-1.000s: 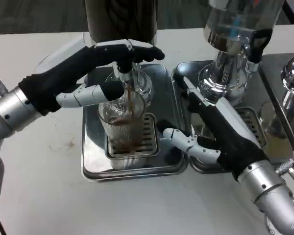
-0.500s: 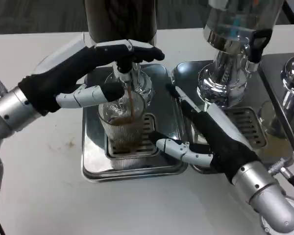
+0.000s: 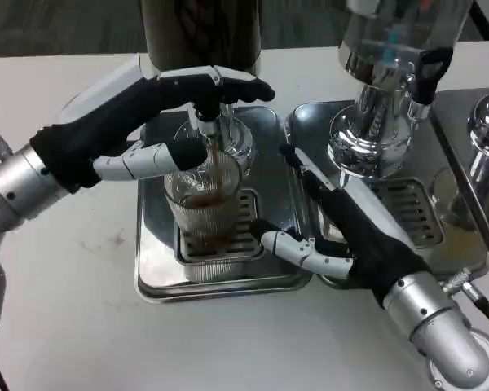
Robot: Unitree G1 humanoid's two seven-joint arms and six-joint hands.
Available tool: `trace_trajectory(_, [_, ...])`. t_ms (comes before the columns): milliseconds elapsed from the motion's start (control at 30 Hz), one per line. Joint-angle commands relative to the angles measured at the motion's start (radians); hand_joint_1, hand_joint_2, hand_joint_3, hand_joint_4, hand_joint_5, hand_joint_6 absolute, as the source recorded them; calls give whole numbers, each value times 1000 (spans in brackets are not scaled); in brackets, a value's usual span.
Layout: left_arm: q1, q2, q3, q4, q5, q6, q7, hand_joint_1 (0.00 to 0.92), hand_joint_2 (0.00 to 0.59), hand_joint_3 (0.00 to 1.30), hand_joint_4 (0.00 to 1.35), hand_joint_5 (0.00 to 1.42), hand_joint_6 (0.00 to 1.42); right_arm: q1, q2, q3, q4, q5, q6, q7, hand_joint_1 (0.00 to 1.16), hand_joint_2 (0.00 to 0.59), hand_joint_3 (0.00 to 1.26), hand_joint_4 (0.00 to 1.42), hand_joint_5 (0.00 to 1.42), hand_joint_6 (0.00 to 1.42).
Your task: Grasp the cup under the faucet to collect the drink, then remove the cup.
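Under faucet (image 3: 205,124), cup (image 3: 202,204) filling, left hand (image 3: 159,122) pressing faucet, right hand (image 3: 334,232) released beside tray (image 3: 159,281).

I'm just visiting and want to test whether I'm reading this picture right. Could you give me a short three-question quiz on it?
1. True or false: dark drink is running from the faucet into the ribbed glass cup.
2. What does the cup stand on? A) the bare white table B) the slotted grate of the metal drip tray C) a plate
3. Fill in: the fingers of the ___ hand are on the faucet lever.

Key: 1 true. 2 B. 3 left; the right hand waits open just right of the cup, holding nothing.
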Motion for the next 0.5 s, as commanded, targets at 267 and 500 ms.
trace_trajectory(267, [23, 8, -16, -17, 15, -1, -18, 0, 70, 334, 237, 243, 270, -70, 32, 5, 68, 8, -21, -25, 490, 240, 0, 0, 0, 59])
trace_trajectory(500, [27, 6, 3, -17, -6, 15, -15, 0, 70, 335, 240, 243, 270, -100, 45, 12, 104, 12, -33, -32, 489, 240, 0, 0, 0, 63])
